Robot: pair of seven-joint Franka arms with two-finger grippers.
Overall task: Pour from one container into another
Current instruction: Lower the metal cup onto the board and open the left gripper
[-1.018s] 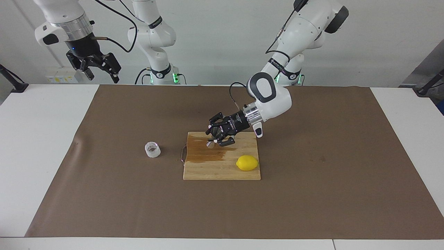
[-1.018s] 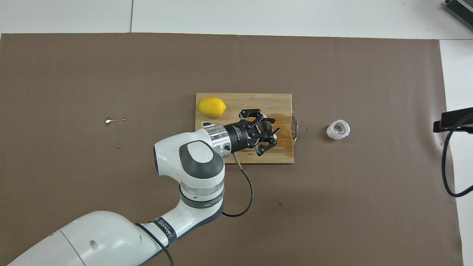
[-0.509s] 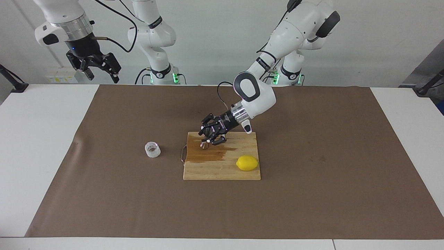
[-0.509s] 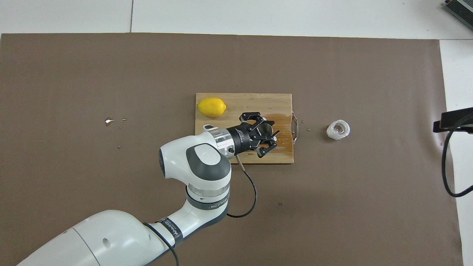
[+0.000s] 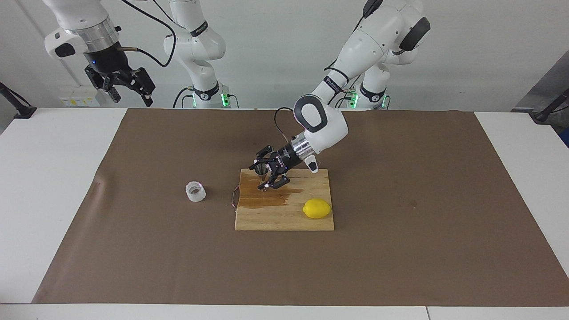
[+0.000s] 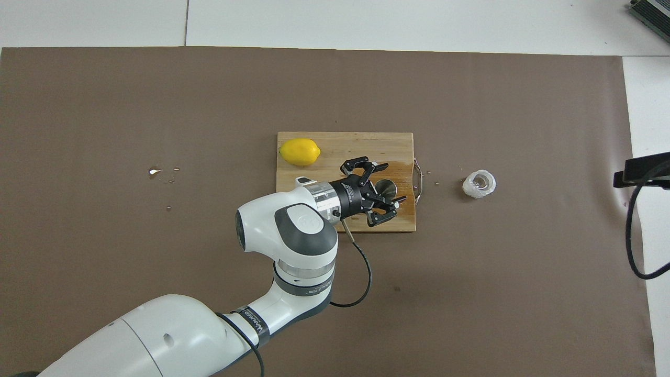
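The small clear textured cup (image 5: 195, 191) stands on the brown paper beside the board's handle end, toward the right arm's end; it also shows in the overhead view (image 6: 479, 184). My left gripper (image 5: 265, 178) is open around the steel jigger (image 5: 261, 169), which stands nearly upright on the wooden cutting board (image 5: 284, 218). In the overhead view the left gripper (image 6: 391, 195) is open around the jigger (image 6: 386, 186), whose round mouth faces up. My right gripper (image 5: 129, 89) waits open and empty, raised high above the right arm's end of the table.
A yellow lemon (image 5: 317, 208) lies on the board's corner (image 6: 299, 152). A wet brown stain (image 5: 262, 201) covers the board under the jigger. A metal handle (image 6: 417, 180) sticks out of the board toward the cup. Small droplets (image 6: 154, 170) lie on the paper.
My left gripper has opened around the jigger, which now stands nearly upright. The right arm and the cup have not moved.
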